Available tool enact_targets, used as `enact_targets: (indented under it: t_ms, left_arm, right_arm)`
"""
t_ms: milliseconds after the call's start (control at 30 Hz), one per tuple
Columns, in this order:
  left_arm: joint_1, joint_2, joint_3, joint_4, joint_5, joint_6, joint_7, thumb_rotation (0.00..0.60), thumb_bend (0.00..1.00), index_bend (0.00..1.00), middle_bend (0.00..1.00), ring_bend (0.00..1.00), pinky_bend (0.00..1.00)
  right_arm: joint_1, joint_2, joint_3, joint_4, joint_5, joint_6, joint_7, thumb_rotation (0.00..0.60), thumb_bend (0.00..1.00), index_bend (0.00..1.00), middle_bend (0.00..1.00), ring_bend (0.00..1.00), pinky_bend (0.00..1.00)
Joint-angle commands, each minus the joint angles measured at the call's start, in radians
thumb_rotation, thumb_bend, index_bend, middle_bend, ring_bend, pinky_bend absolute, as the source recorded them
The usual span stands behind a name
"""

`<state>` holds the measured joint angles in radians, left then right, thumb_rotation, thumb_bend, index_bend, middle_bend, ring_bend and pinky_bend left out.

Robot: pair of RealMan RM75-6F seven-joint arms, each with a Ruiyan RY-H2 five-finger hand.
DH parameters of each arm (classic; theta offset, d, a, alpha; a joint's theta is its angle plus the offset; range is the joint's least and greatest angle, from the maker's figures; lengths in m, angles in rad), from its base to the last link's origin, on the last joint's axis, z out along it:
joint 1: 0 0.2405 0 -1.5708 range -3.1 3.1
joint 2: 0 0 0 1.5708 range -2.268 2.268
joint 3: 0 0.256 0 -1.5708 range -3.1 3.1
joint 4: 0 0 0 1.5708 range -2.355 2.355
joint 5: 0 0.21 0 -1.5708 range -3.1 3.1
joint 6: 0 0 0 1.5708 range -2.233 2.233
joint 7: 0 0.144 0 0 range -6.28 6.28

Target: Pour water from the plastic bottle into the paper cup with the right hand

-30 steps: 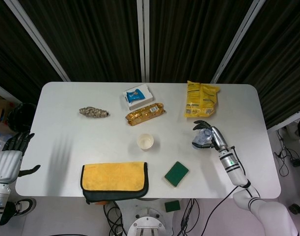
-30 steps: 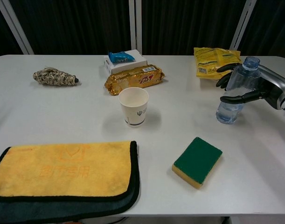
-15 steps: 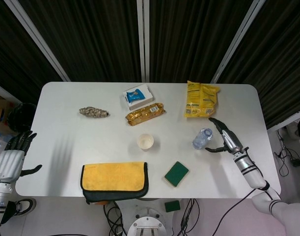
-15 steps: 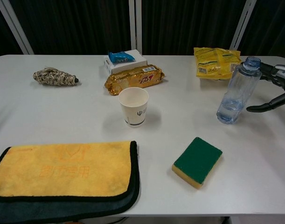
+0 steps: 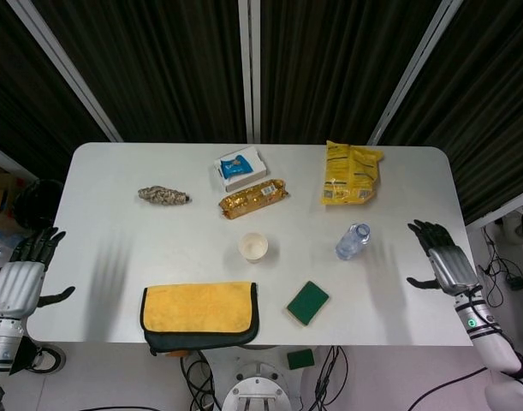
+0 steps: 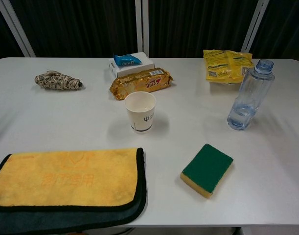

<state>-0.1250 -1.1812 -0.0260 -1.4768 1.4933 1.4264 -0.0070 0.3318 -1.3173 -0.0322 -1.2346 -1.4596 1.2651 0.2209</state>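
The clear plastic bottle (image 5: 353,241) (image 6: 249,96) stands upright and uncapped on the right part of the table, a little water in its bottom. The white paper cup (image 5: 253,247) (image 6: 140,111) stands upright near the table's middle, left of the bottle. My right hand (image 5: 438,260) hovers open at the table's right edge, well clear of the bottle, holding nothing; the chest view does not show it. My left hand (image 5: 23,272) hangs open beyond the table's left edge, fingers spread.
A green-and-yellow sponge (image 6: 206,169) lies in front of the bottle. A folded yellow cloth (image 6: 66,182) covers the front left. At the back lie a yellow snack bag (image 6: 226,64), a gold packet (image 6: 141,82), a white box (image 6: 130,63) and a mottled bundle (image 6: 56,80).
My right hand let go of the bottle, opened, and drew back to the right toward the table edge. The bottle stays standing where it was. The left hand barely shifted.
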Motion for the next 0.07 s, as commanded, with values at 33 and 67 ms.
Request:
enact_targets:
  t_ms: [33, 67]
  left_arm:
    - [0.002, -0.002, 0.001, 0.001, 0.005, 0.006, 0.001, 0.562, 0.09, 0.09, 0.07, 0.00, 0.12]
    - [0.002, -0.003, 0.002, 0.002, 0.006, 0.006, 0.002, 0.562, 0.09, 0.09, 0.07, 0.00, 0.12]
  right_arm:
    - [-0.146, 0.044, 0.031, -0.102, 0.076, 0.216, -0.277, 0.600, 0.00, 0.00, 0.00, 0.00, 0.00]
    - [-0.157, 0.042, 0.033, -0.100, 0.077, 0.234, -0.297, 0.600, 0.00, 0.00, 0.00, 0.00, 0.00]
